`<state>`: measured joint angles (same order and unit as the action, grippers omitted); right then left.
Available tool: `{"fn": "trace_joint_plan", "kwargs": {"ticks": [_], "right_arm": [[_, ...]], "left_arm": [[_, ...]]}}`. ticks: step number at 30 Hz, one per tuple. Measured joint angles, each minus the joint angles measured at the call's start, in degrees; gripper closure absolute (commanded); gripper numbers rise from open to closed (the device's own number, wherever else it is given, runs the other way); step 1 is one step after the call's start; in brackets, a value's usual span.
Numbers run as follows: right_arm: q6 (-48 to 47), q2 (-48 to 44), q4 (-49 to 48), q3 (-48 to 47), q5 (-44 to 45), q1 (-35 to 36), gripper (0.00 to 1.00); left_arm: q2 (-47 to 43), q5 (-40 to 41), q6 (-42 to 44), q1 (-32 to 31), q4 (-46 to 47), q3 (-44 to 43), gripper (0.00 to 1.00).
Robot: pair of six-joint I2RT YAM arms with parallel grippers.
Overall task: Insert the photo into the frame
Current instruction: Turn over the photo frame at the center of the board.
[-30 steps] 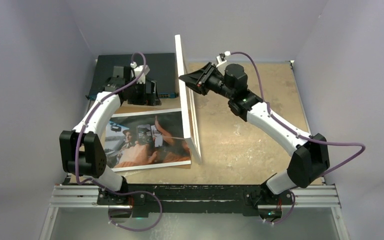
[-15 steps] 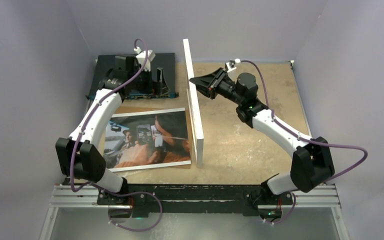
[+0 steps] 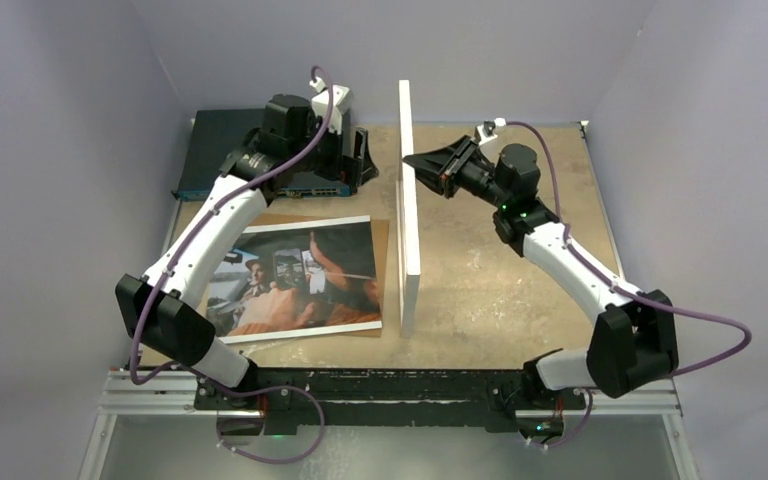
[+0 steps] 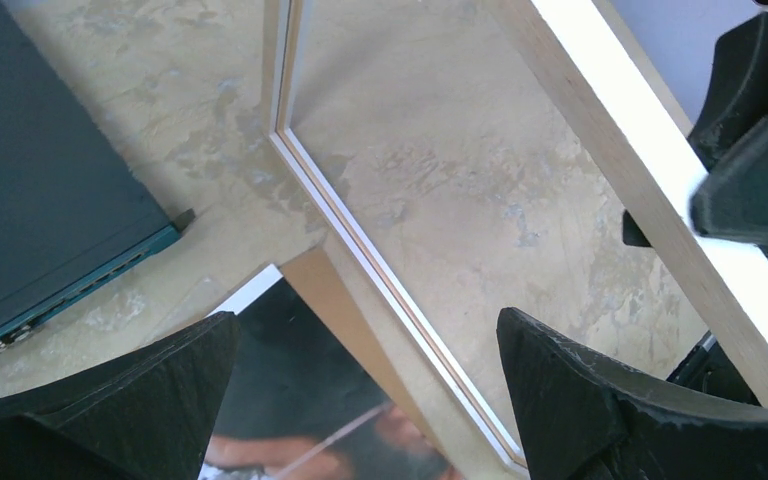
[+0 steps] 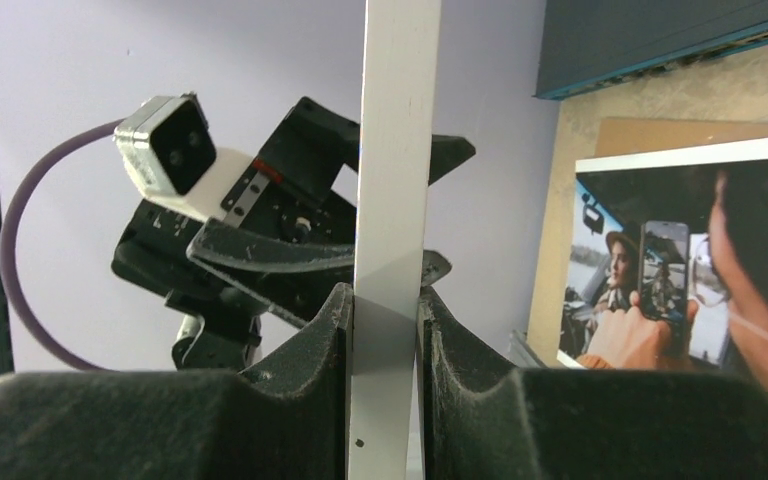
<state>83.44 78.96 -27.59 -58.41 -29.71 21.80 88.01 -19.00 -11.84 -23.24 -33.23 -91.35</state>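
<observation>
The frame stands upright on one long edge at mid-table, white and thin. My right gripper is shut on its upper rail; in the right wrist view the pads press both faces of the white rail. The photo lies face up to the left of the frame, on a brown backing board. My left gripper hovers open just left of the frame's top. Its wrist view looks down beside the frame at the photo's corner, with nothing between the fingers.
A dark teal flat box sits at the back left, under the left arm. Purple walls close in the table on three sides. Bare worn tabletop lies right of the frame. The rail with the arm bases runs along the near edge.
The frame has swung from leaning over the photo to upright and shifted right, carried by the right gripper. The left arm has moved right, its gripper now beside the frame's top.
</observation>
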Motion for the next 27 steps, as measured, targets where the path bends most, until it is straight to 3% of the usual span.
{"fn": "trace_joint_plan", "kwargs": {"ticks": [12, 22, 27], "right_arm": [[-4.13, -3.54, 5.86, 0.35, -3.23, -5.88, 0.73], [-8.26, -5.55, 7.52, 2.21, -5.27, -10.36, 0.36], [-11.26, -6.25, 10.88, 2.12, -6.12, -12.5, 0.28]], "left_arm": [[0.0, 2.73, -1.22, -7.61, 0.35, -0.37, 0.0], [1.92, 3.63, -1.09, -13.38, 0.09, -6.03, 0.0], [3.23, 4.33, -0.96, -16.33, 0.04, -8.09, 0.0]]}}
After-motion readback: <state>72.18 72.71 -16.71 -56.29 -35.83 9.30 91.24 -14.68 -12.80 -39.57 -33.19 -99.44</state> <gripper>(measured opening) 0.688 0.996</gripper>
